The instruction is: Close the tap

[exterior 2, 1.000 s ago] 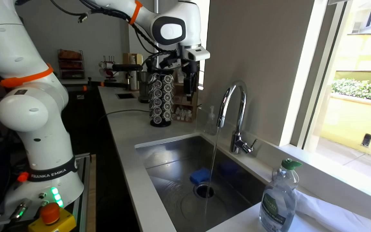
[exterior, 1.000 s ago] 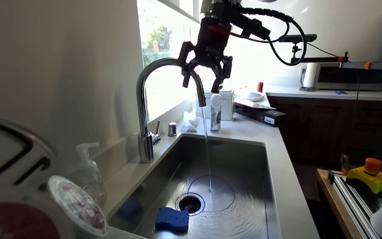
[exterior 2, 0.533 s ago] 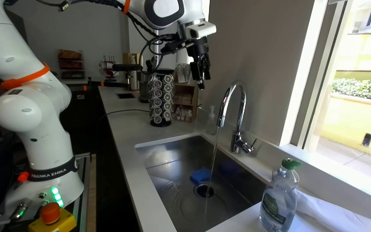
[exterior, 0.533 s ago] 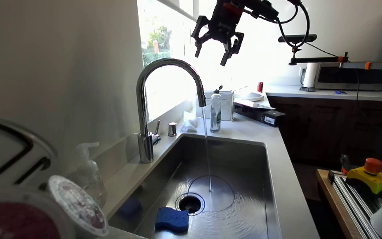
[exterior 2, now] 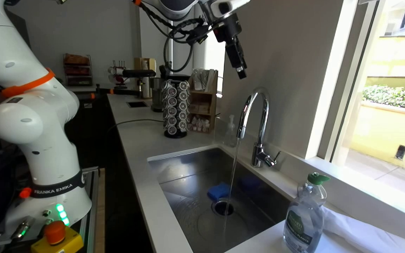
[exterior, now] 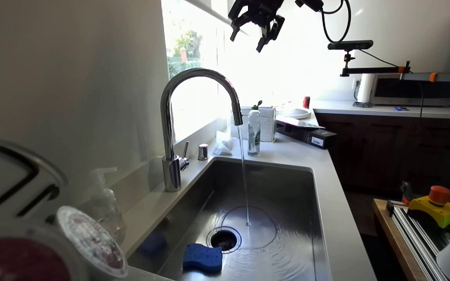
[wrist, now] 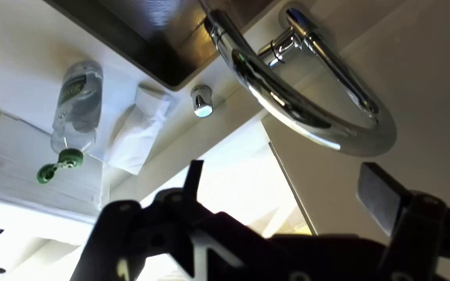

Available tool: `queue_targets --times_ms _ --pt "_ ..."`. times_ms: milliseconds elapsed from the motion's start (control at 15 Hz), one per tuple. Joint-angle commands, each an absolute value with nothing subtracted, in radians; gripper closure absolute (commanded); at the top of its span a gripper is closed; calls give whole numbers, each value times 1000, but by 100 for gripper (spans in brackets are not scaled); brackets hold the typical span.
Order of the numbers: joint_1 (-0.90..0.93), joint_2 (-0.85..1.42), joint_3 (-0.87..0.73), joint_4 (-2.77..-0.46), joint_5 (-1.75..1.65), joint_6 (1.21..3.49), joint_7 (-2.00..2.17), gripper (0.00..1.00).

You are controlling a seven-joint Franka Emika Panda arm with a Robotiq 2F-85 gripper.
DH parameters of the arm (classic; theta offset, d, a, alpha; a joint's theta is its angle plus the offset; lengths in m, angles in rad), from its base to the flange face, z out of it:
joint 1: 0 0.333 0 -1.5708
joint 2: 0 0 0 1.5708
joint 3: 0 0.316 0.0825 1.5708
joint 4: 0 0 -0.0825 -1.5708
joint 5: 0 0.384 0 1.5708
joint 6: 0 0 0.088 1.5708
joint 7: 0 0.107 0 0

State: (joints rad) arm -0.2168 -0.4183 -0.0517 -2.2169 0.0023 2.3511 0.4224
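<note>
Standing upright, tap (exterior: 166, 128) with spout (exterior: 199, 72) arched downward over sink (exterior: 275, 175), jaws spread wide.

We see the tap (exterior: 168, 132) upright on the tabletop (exterior: 344, 234), at the edge of the sink (exterior: 268, 173). It is shiny chrome: a slim stem (exterior: 166, 113) on a thicker base (exterior: 171, 175), and a spout (exterior: 197, 72) that rises in a high arch and bends down over the sink. It is running, and in both exterior views we follow the water (exterior: 244, 175) as a thin stream from the tip (exterior: 238, 120) into the sink. The small lever (exterior: 185, 156) sits at the side of the base, tilted upward.
</note>
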Motion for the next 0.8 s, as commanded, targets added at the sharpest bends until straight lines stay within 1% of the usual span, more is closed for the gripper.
queue_targets --times_ms 0,400,467,600,667,733 --pt "-219 -410 -60 -2199 4 2354 405 0" --pt "-220 -387 -69 -2173 3 2355 391 0" --pt "-228 -363 -61 -2168 -1 2400 426 0" --pt "-259 -294 -34 -2116 -49 2363 516 0" --pt "-250 -266 -43 -2091 -30 2289 516 0" --pt "-244 -257 -44 -2088 -27 2271 528 0"
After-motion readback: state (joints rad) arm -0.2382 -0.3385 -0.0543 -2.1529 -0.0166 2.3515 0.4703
